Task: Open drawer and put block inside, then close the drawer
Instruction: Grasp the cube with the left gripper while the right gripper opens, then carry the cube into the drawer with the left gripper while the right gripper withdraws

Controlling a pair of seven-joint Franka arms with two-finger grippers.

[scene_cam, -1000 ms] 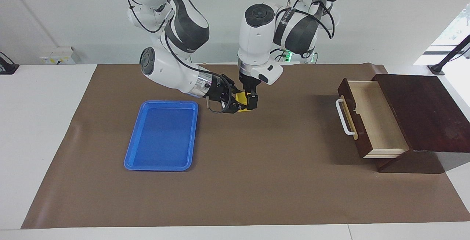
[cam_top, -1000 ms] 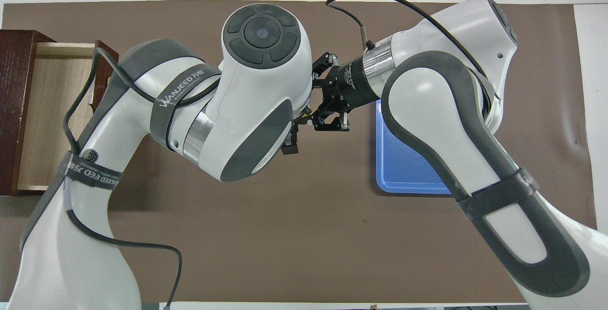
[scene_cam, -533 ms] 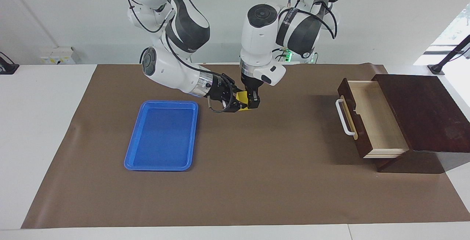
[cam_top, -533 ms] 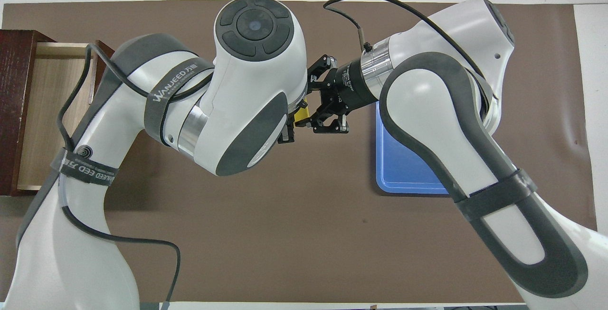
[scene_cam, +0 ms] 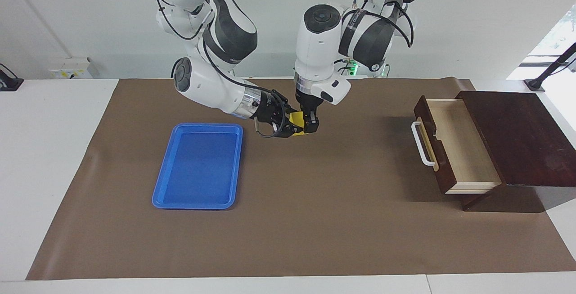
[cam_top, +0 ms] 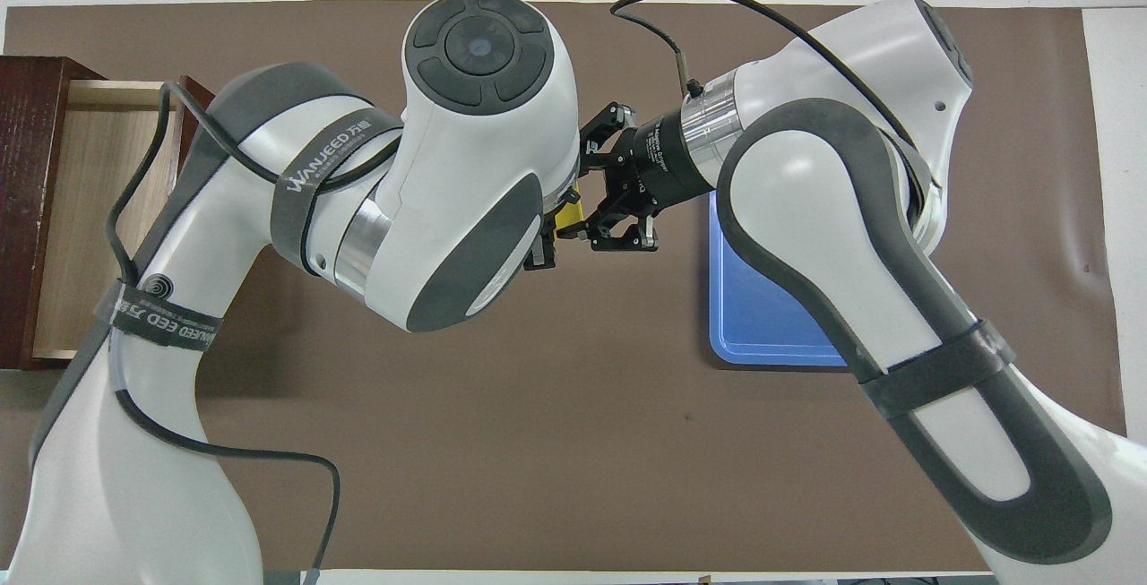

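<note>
Facing view: left claw (scene_cam: 305,124), pointing down, and right claw (scene_cam: 288,128), reaching sideways, both clasp the yellow block (scene_cam: 295,119) above the table (scene_cam: 315,222), beside the blue tray (scene_cam: 198,168). Mid-handover, I judge: right should release fully before left carries off. Open drawer (scene_cam: 459,143) waits at left arm's end.

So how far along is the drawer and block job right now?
Done: the drawer stands pulled open, nothing showing in it. In hand: the block is up over the mat beside the tray, with the right tool and the left tool both at it, apparently mid-handover; which one bears it, I cannot tell. Left: carry the block to the drawer, drop it in, push the drawer shut.
</note>
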